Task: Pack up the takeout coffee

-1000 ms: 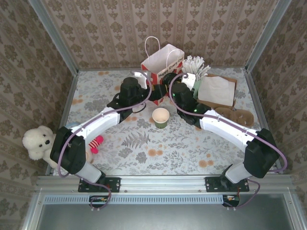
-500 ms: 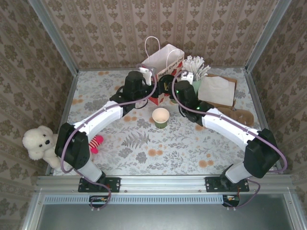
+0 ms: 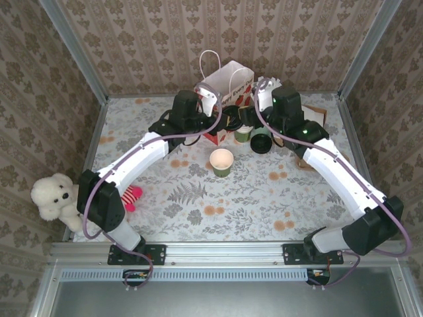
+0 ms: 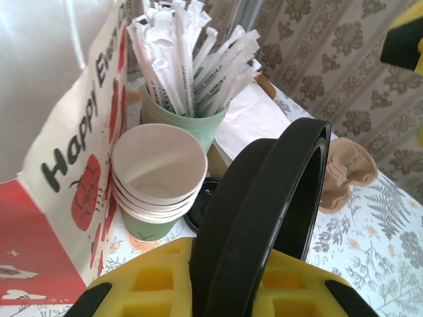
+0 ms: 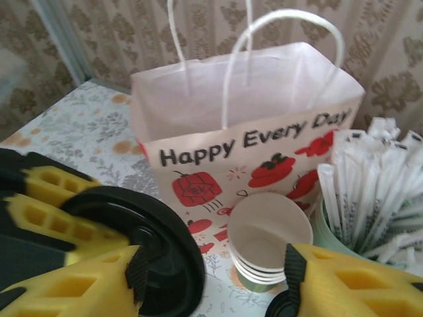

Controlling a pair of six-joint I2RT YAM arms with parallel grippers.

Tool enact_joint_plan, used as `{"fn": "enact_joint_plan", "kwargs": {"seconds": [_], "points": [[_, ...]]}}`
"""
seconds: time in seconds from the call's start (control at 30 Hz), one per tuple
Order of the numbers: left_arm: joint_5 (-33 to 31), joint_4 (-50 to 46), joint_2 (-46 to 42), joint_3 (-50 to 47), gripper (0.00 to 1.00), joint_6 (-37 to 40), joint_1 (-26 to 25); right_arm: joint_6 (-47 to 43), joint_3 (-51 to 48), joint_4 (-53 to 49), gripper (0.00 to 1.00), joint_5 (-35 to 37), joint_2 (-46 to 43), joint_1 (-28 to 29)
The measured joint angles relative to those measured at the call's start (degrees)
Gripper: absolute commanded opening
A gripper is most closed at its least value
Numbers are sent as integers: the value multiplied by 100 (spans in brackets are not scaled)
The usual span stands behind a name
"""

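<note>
While stirrers (image 4: 192,53) fill the holder (image 4: 198,127), the coffee cup (image 3: 221,162) (green) gapes.

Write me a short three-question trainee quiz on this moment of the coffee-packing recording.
1. Multiple choice: what does the left gripper clamp? A) a stirrer B) a black lid C) a cream cup
2. True or false: the paper bag lies flat on its side.
3. Fill in: the white stirrers stand in a ___ cup.
Key: 1 B; 2 false, it stands upright and open; 3 mint-green.
</note>
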Motion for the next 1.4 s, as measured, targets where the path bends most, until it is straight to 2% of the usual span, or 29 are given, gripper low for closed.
{"fn": "enact_joint_plan", "kwargs": {"seconds": [0.27,0.4,0.57,0.9,0.93,1.0,1.13,1.17,1.23,1.33,1.4], "points": [[382,-175,96,153,12,219,0,-846,492,-901,57,-673,417,-74],[516,-177,98,153,12,238,0,-1023,601,-1191,51,-715,518,-142],[704,-155,98,153,13,289,0,-1167,693,-1325,39,-730,605,-197],[964,-68,138,177,16,319,26,-1349,723,-1344,5,-883,667,-192],[1003,-90,162,205,18,341,33,-1394,723,-1346,1,-879,667,-192],[1075,-107,175,236,29,396,39,-1478,723,-1346,0,-885,667,-197],[1467,-125,155,225,67,527,81,-1696,645,-1180,0,-844,632,-190],[1582,-90,122,186,74,544,111,-1779,579,-1102,0,-804,590,-190],[1790,-48,7,66,79,535,221,-1996,490,-1012,0,-717,514,-190],[1971,17,-155,-94,82,415,501,-2452,358,-822,0,-584,369,-190],[1891,234,-280,-273,89,181,756,-2785,83,-485,0,-544,170,-192]]}}
